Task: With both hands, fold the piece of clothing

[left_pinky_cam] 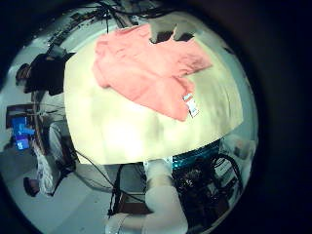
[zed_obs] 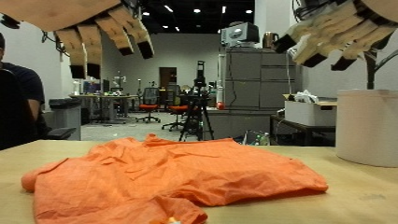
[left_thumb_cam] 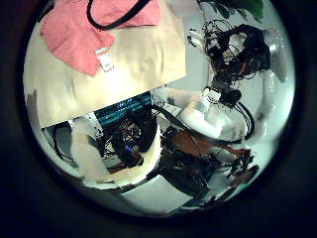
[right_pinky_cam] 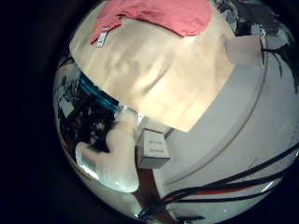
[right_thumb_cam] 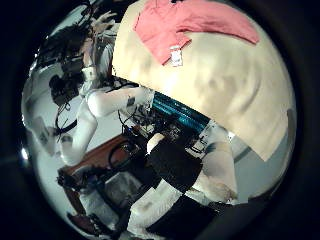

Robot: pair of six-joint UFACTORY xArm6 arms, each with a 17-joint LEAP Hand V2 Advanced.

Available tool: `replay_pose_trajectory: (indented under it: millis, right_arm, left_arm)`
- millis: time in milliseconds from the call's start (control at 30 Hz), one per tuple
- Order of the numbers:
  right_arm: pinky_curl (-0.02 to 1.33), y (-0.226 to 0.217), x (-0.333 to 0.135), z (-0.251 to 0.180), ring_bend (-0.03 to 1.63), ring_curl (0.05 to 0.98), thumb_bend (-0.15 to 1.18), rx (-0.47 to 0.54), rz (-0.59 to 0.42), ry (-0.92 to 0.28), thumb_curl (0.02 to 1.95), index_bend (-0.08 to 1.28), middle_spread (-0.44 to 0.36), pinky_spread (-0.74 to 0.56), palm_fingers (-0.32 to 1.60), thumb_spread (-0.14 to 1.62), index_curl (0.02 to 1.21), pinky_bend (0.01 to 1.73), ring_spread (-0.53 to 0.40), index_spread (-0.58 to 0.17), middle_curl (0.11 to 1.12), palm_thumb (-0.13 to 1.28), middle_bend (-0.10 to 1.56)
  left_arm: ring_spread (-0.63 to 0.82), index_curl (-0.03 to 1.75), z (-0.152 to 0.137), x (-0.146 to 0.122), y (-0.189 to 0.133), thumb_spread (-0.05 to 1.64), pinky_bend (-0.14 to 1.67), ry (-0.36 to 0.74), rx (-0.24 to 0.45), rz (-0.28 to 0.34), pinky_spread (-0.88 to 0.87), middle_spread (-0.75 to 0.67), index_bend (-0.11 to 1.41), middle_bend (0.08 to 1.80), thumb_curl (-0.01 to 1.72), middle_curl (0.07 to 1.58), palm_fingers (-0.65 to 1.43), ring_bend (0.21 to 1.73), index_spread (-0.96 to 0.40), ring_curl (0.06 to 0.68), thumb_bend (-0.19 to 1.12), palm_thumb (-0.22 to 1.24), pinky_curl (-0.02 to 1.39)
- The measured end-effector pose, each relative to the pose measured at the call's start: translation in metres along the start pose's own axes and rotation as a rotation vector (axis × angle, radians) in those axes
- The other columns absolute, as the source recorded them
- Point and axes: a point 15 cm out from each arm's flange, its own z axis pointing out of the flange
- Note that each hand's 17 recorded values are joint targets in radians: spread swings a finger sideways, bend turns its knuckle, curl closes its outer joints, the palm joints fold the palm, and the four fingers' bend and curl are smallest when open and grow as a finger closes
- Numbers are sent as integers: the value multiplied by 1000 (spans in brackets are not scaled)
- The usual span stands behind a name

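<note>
A salmon-orange piece of clothing [zed_obs: 162,177] lies crumpled and spread on the tan table [zed_obs: 355,201], with a small white tag [zed_obs: 172,221] at its near edge. My left hand [zed_obs: 93,23] hangs high above the clothing's side, fingers relaxed and pointing down, holding nothing. Over the table's other side my right hand [zed_obs: 336,33] is just as high, its fingers loosely extended and empty. The palm views look down on the clothing [left_pinky_cam: 146,68] [left_thumb_cam: 84,35] [right_pinky_cam: 154,17] [right_thumb_cam: 190,25] from well above, with its tag [left_pinky_cam: 191,105] showing.
A white cylinder [zed_obs: 368,126] stands at the table's edge below the right hand. Bare tan table top [left_pinky_cam: 127,122] stretches beside the clothing. A small white box [right_pinky_cam: 154,147] sits on the floor next to the table.
</note>
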Motion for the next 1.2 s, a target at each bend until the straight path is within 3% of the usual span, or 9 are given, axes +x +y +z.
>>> replay_pose_trajectory:
  millis: [433,600,700,833,900,1133,1200]
  right_arm:
    - [242,1,-6,-4,328,231,-12,6,-29,-1,186,180,47,353,333,1322,326,186,173,-358,360,354,242]
    - [240,-1,-4,1,327,230,-11,-6,-24,-5,187,179,46,354,335,1322,325,187,171,-362,360,353,243]
    - [241,-3,-3,5,325,229,-11,-27,-10,-11,187,178,45,354,336,1322,324,189,171,-364,360,353,242]
    - [243,-5,-1,1,325,229,-11,-22,1,-9,188,179,49,354,336,1322,324,189,179,-360,359,353,239]
    - [243,-5,0,2,325,229,-11,-22,12,-11,188,179,50,354,336,1322,323,189,181,-359,359,353,239]
    - [244,-3,8,1,322,229,-11,-15,46,-15,186,179,54,354,336,1323,323,188,187,-358,358,356,239]
    - [244,-1,9,0,321,230,-11,-17,47,-15,185,179,54,358,336,1323,323,188,188,-358,358,356,239]
  left_arm:
    - [503,355,1,2,1,947,189,-3,-3,-5,478,251,182,190,316,308,138,378,-24,214,-29,265,290]
    - [505,357,10,1,-1,947,190,-40,-39,8,478,251,182,188,315,307,137,378,-23,215,-27,269,288]
    - [504,356,24,8,-10,958,191,-70,-53,63,475,241,176,197,319,311,146,378,-23,214,-17,300,288]
    - [444,341,44,3,-28,993,221,-163,-18,98,420,150,161,208,326,320,248,415,-11,222,-11,372,298]
    - [414,334,58,6,-36,1004,239,-210,-18,149,375,119,157,199,327,320,262,426,-10,223,-14,396,304]
    - [385,307,106,-3,-50,1006,277,-300,-190,208,355,143,129,184,316,324,161,459,36,234,-37,372,322]
    - [382,292,117,-6,-61,986,296,-320,-172,226,354,156,120,196,309,327,140,477,54,238,-44,333,327]
